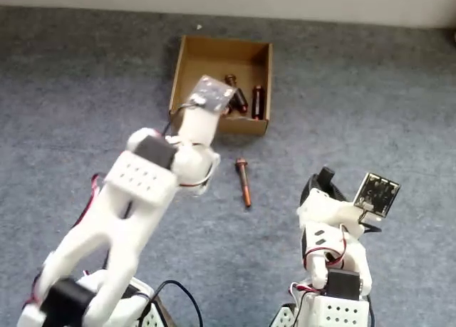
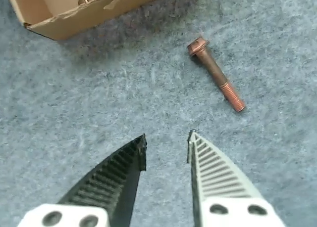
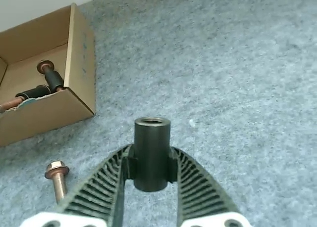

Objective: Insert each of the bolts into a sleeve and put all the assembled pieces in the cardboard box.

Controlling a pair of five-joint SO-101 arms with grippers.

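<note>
Lying loose: bolt [image 1: 243, 181] flat on the table [image 1: 356, 92], just near of the cardboard box [image 1: 182, 70], between the two arms.
Left claw [image 2: 167, 148]: tips apart, holding nothing; bolt beyond them, untouched.
Right claw [image 3: 151, 160]: clamped on a dark sleeve [image 3: 152, 138], right of the bolt.
Box: two assembled pieces [image 1: 247, 99] inside.

High view overhead, far; wrist views low, close, share bolt [image 2: 216, 74], box [image 3: 44, 115].

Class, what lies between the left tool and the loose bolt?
Only bare carpet, seen in the left wrist view: the open left tool hovers apart from the bolt.
</note>
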